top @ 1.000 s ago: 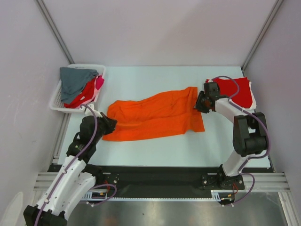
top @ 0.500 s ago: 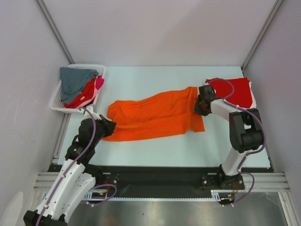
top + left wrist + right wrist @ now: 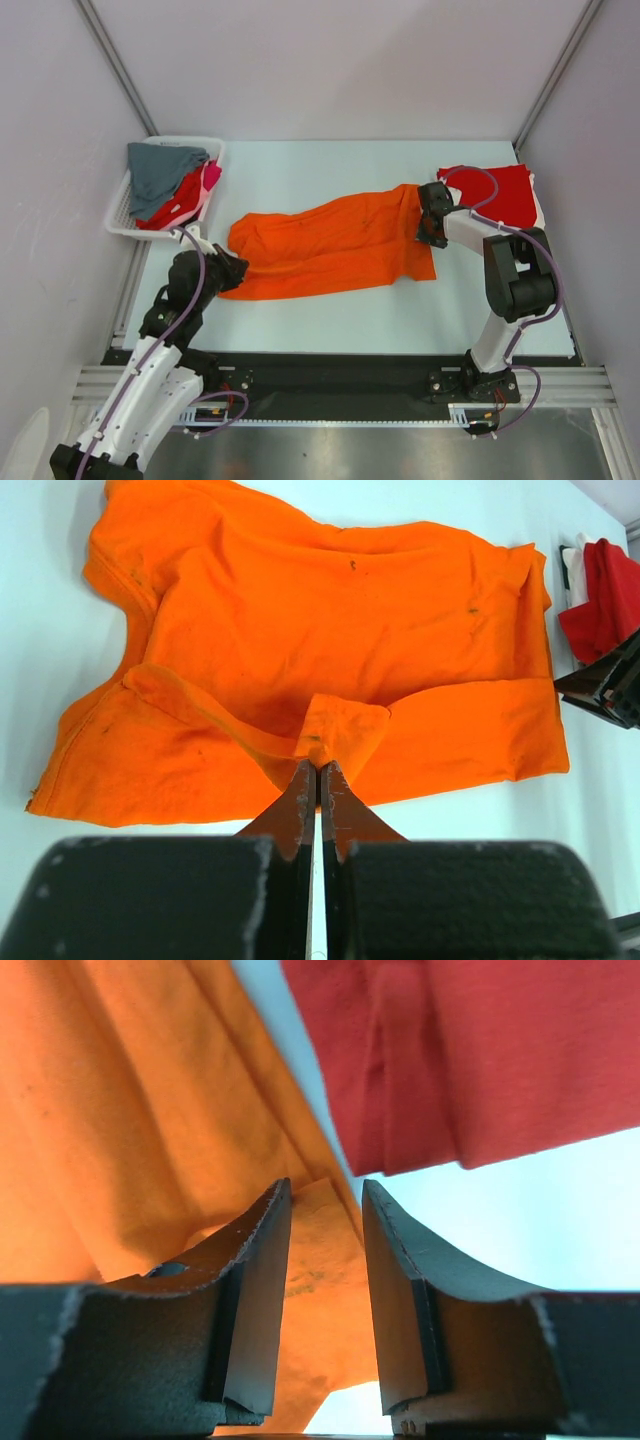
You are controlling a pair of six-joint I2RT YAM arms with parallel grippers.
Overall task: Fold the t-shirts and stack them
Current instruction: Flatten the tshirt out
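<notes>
**Top external view.** The orange t-shirt (image 3: 330, 245) lies spread lengthwise across the middle of the table (image 3: 330, 310), creased and with its near long edge partly turned over. No finished fold is visible in it. The red t-shirt (image 3: 505, 195) sits folded at the far right and appears to be the start of the stack. The white basket (image 3: 118, 222) at far left holds a grey tee (image 3: 160, 170), a second red tee (image 3: 185, 195) and a pink tee (image 3: 211, 178), all unfolded. Judgement: one garment done, one in hand, three waiting.

**Left wrist view.** The left gripper (image 3: 317, 772) has its jaws closed together, with a small peak of the orange t-shirt (image 3: 340, 630) drawn up to their tips. It appears to be pinched at the near edge. The rest of the shirt lies flat beyond.

**Right wrist view.** The right gripper (image 3: 325, 1200) has its jaws standing apart over a corner of the orange t-shirt (image 3: 120, 1110), with cloth visible in the gap but not clamped. The red t-shirt (image 3: 500, 1050) lies just beside, with a strip of bare table between the two.

**Finding.** The grip at the right end is not yet made, so the fold of the orange shirt is judged incomplete and stacking is outstanding
</notes>
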